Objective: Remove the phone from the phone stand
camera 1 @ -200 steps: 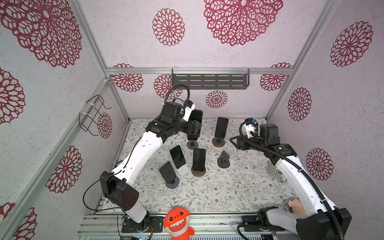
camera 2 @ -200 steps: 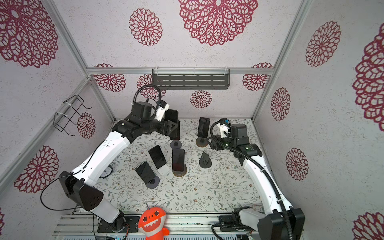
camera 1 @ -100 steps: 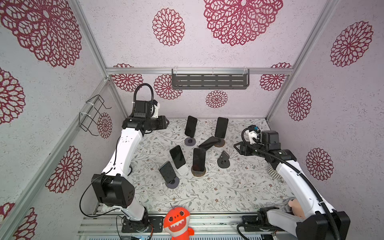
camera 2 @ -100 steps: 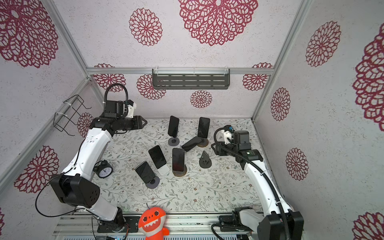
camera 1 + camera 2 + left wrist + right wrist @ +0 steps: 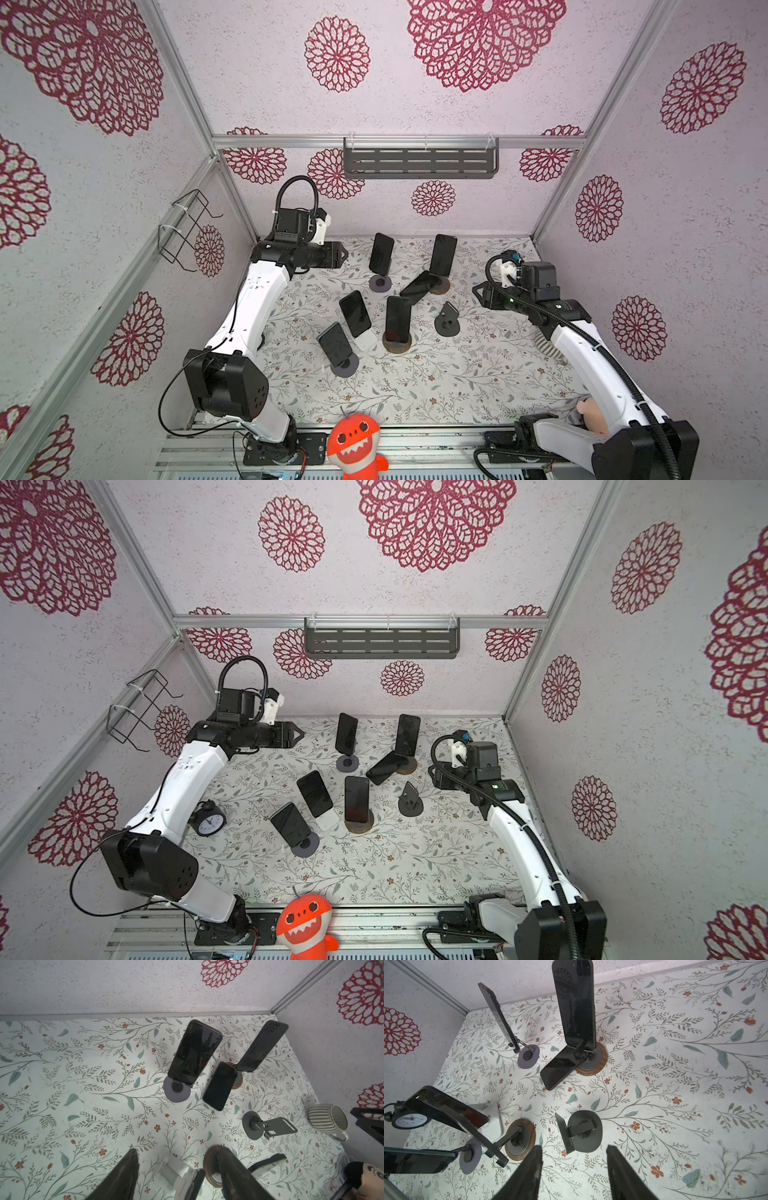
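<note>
**Left tool [image 5: 340, 252] hangs released at the back of the counter [image 5: 436, 386], one phone off its stand**

The left tool is raised near the back left corner, jaws apart and empty. Its wrist view shows its fingers [image 5: 124, 1176] with nothing between them. It sits high and well apart from the stands, which suggests it is keeping clear rather than reaching.

Beside that arm, in a top view, a small clock [image 5: 208, 818] stands out of the working area.

Moving right, five phones lean in their stands with screens tilted up for viewing:
- the front phone [image 5: 336, 345], on a grey disc
- the middle phone [image 5: 355, 313], on a white stand
- the centre phone [image 5: 398, 319], on a wooden base
- the back left phone [image 5: 381, 253]
- the back right phone [image 5: 443, 254]

The loose phone [image 5: 419, 286] lies low with its dark face up. One end is propped on the wooden base under the back right phone and the other is down on the counter, so it sits in no cradle.

Near it stands the empty stand [image 5: 446, 320], its holder bare. That pairing suggests this was the phone's perch and that the removal is all but done.

Further right, the right tool [image 5: 478, 291] hovers near the empty stand, jaws parted and gripping nothing. Its fingers [image 5: 529, 1174] point down toward that stand's base.

A striped mug [image 5: 324, 1120] sits under the right arm, away from the phones.
</note>
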{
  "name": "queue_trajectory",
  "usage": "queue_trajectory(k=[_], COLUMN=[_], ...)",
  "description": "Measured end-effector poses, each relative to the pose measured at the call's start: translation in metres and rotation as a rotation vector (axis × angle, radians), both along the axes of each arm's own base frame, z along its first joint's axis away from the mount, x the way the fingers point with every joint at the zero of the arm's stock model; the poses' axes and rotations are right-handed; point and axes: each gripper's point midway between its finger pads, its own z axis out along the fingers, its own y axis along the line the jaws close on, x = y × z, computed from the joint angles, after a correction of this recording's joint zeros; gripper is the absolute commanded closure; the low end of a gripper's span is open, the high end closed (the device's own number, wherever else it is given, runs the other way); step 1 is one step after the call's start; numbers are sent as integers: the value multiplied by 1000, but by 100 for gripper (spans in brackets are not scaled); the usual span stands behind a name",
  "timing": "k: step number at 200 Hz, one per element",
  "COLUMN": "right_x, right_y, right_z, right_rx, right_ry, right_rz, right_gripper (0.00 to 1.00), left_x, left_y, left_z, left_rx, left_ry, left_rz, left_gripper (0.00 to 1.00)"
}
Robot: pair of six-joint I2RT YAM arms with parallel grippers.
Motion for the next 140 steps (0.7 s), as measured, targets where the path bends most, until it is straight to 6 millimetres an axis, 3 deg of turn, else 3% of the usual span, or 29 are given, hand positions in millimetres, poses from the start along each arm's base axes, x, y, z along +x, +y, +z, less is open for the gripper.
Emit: queue_trajectory(k=[16, 47, 96, 116, 140], right_x=[4, 13, 36, 54, 59], right_y=[13, 59, 120, 123, 101], right_z=[-5, -14, -21, -29, -29], right_rx=[10, 8, 79, 45, -17], right_ry=[4, 20, 4, 0, 4], right_rz=[7, 63, 79, 42, 7], right_gripper=[50, 53, 54, 54, 46], left_x=[-11, -27, -46, -56, -69], left_y=[-14, -36, -39, -38, -38], left_z=[9, 27, 27, 19, 13], left_rx=[20, 37, 9, -2, -5], left_ry=[-35, -100, -131, -119, -112], left_rz=[-48, -117, -107, -102, -108], left_gripper=[34, 33, 32, 31, 30])
